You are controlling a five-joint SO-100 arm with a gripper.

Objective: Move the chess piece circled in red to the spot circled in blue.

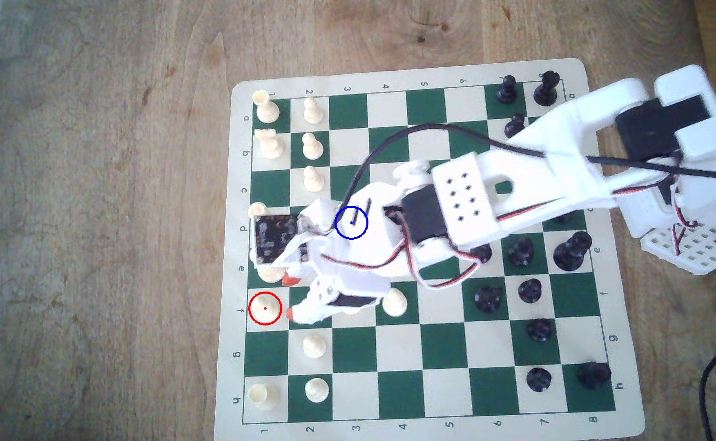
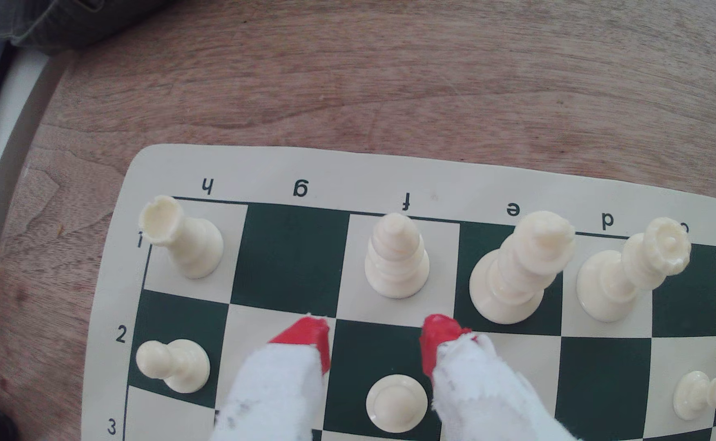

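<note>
The chess piece circled in red (image 1: 265, 308) is a slim cream bishop with a pointed top. It stands upright on a cream edge square in file f, and the wrist view shows it (image 2: 396, 258) straight ahead. My gripper (image 1: 290, 297) hovers one square short of it on the exterior view's right, open, its red fingertips (image 2: 309, 335) level with the piece's base and apart from it. A cream pawn (image 2: 396, 403) stands below the gap between the fingers, untouched. The blue ring (image 1: 351, 222) is drawn over my wrist, and the spot under it is hidden.
Beside the bishop stand a tall cream king (image 2: 517, 271) and queen (image 2: 627, 271) on one side. A free green square (image 2: 292, 258) and a rook (image 2: 186, 241) are on the other. Black pieces (image 1: 530, 292) crowd the exterior view's right. Bare wooden table (image 1: 93, 212) lies beyond the board edge.
</note>
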